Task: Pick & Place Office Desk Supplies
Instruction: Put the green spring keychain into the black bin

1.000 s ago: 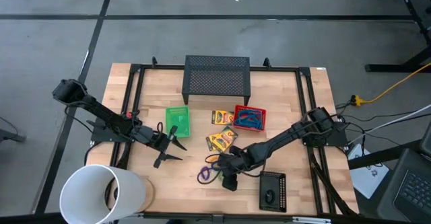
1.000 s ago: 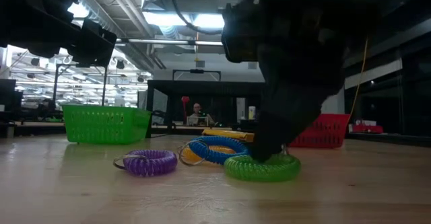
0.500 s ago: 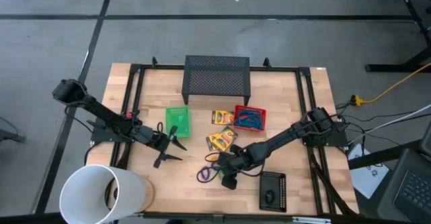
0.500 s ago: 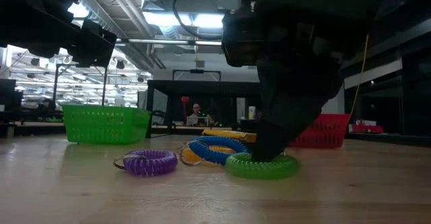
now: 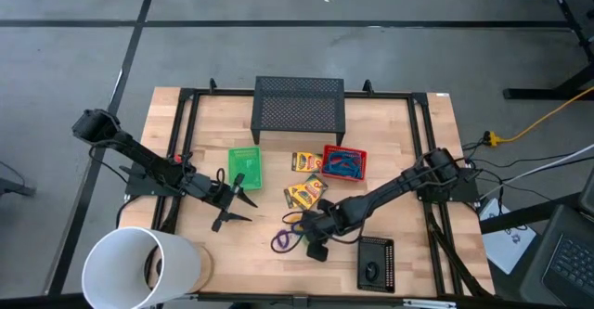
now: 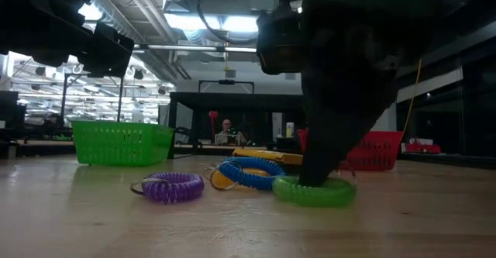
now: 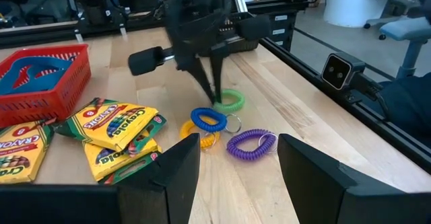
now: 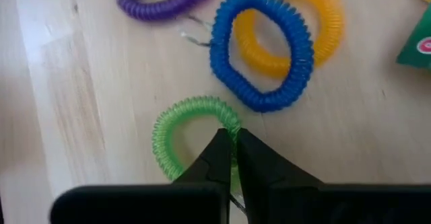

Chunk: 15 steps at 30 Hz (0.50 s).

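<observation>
Four coiled rubber-band rings lie near the table's front middle: purple, blue overlapping yellow, and green. My right gripper stands over the green ring and is shut on it. Yellow crayon boxes lie beside the red tray, which holds a blue cord bundle. My left gripper waits open at the table's left, level, with nothing between its fingers. My right gripper pinches the green ring's coiled rim between its two fingers, one finger inside the loop and the other outside. The fingers slant steeply down from above and from the table's right. The ring lies flat on the table.
A green tray stands left of the crayon boxes and a black mesh tray at the back. A big white cylinder stands at the front left corner, a small black basket at the front right.
My right gripper has shut its fingers on the green ring's rim. The ring has slid a little toward the table's right edge, staying on the table. The other rings have not moved.
</observation>
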Motion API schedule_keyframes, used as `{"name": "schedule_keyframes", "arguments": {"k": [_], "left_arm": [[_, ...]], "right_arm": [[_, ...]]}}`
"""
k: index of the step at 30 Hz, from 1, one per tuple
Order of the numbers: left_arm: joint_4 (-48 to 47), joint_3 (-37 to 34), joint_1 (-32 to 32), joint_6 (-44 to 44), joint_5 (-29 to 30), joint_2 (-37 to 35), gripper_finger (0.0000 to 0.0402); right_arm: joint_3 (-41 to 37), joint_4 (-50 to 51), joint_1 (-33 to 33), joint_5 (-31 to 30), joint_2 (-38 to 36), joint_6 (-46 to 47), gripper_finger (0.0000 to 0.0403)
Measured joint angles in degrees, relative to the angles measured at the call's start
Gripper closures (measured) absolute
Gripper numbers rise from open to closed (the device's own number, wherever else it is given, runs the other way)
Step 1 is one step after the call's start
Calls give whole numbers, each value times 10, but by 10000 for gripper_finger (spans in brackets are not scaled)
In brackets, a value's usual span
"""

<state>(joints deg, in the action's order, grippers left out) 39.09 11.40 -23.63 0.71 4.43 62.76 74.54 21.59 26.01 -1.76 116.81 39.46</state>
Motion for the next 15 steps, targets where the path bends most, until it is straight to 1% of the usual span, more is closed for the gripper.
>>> {"name": "schedule_keyframes", "arguments": {"k": [3,8,12,15], "left_arm": [[0,0,0,0,0,0,206],[0,0,0,2,0,0,206],[0,0,0,2,0,0,206],[-1,0,0,2,0,0,206]], "right_arm": [[51,39,2,7,0,-26,391],[132,150,11,-4,-1,-42,391],[204,243,28,-16,-3,-39,392],[247,317,46,-32,-3,-19,392]]}}
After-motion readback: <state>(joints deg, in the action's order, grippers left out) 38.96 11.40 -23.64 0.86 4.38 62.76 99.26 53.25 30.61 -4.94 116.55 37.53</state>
